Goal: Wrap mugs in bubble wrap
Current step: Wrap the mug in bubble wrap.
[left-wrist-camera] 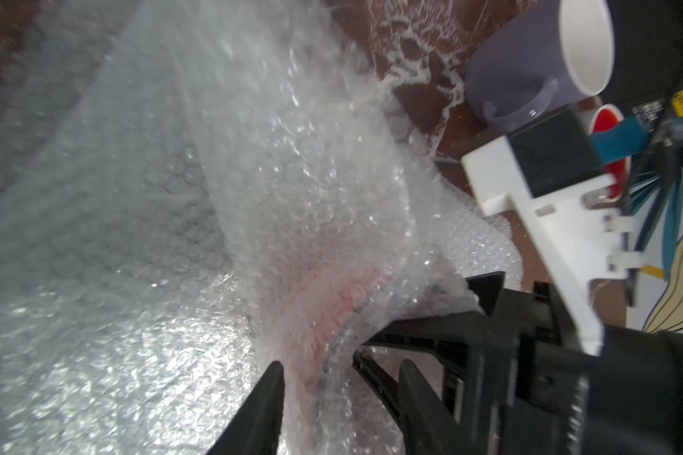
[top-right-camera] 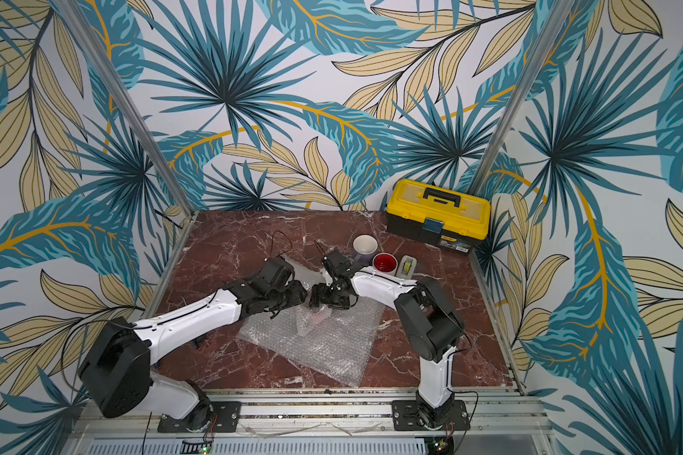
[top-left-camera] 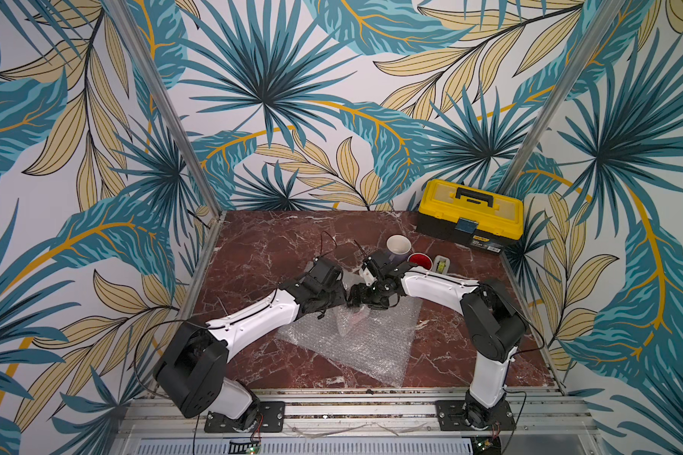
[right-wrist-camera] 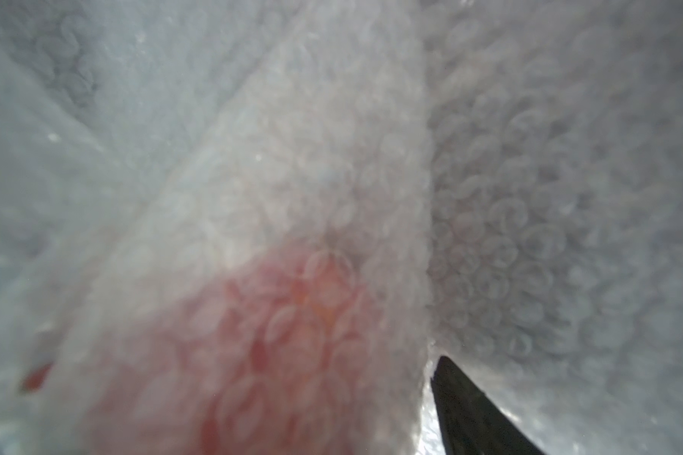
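Note:
The bubble wrap (top-left-camera: 355, 346) lies spread on the marble table, folded up into a lumpy bundle (top-left-camera: 351, 321) in the middle. The red mug (right-wrist-camera: 277, 354) shows only as a pink blur through the wrap (left-wrist-camera: 332, 311). Both grippers meet over the bundle. My left gripper (left-wrist-camera: 342, 366) has its fingers apart, with a fold of wrap and the pink shape between them. Of my right gripper (top-left-camera: 357, 301) the wrist view shows one black finger (right-wrist-camera: 470, 409) beside the wrap's edge; the other is hidden. The lavender mug (top-left-camera: 398, 246) and the white mug with red inside (top-left-camera: 419, 260) stand unwrapped behind the right arm.
A small grey tape dispenser (top-left-camera: 441, 264) sits right of the mugs. A yellow and black toolbox (top-left-camera: 470, 214) stands at the table's back right corner. Metal rails border the table (top-left-camera: 253, 244) on its sides and front.

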You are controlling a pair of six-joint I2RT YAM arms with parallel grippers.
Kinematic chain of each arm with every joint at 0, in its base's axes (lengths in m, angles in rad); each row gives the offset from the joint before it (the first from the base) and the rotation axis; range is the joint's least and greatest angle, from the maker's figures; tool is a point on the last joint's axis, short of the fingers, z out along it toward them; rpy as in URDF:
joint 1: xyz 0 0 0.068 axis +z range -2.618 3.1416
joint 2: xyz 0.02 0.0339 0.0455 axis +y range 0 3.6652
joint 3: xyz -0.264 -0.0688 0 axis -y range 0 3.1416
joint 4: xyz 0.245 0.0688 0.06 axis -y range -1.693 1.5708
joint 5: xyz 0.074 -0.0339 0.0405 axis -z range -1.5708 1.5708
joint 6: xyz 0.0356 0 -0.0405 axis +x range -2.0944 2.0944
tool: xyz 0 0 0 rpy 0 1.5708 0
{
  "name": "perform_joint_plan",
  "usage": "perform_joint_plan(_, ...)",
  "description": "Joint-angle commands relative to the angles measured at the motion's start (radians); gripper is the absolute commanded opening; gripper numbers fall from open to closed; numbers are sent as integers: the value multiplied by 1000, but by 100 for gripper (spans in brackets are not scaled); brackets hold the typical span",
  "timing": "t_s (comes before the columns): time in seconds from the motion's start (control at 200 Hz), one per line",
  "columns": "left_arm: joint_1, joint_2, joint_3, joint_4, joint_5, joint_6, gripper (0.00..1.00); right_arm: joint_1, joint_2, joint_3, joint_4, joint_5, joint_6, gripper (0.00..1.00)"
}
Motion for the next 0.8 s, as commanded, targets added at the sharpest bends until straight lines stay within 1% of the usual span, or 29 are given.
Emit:
perform_joint_plan(0.0,23,-73,-44,0,-79,8,56,3,50,-9,-122,101,-45,77)
perform_joint_plan(0.1,71,-85,-59,26,-116,8,69,4,51,2,-128,101,-56,77)
perform_joint_plan(0.175,123,-57,-29,47,-77,32,76,3,52,10,-129,101,-62,77)
perform_joint_plan(0.23,154,-15,18,38,-53,49,78,4,52,16,-132,97,-65,77)
perform_joint_plan(0.275,174,26,65,25,-52,59,78,4,55,23,-135,96,-66,77)
perform_joint_plan(0.29,180,41,81,20,-24,61,78,4,56,24,-136,96,-66,77)
perform_joint_plan(0.366,214,118,170,-34,35,69,76,5,57,34,-141,97,-66,77)
perform_joint_plan(0.446,243,187,233,-59,59,68,73,5,58,39,-143,98,-67,77)
perform_joint_plan(0.521,274,225,242,-23,93,77,68,5,60,46,-144,96,-67,77)
perform_joint_plan(0.691,341,271,242,52,196,118,65,5,65,56,-147,90,-67,77)
perform_joint_plan(0.796,365,297,231,102,268,146,65,5,69,62,-150,87,-68,77)
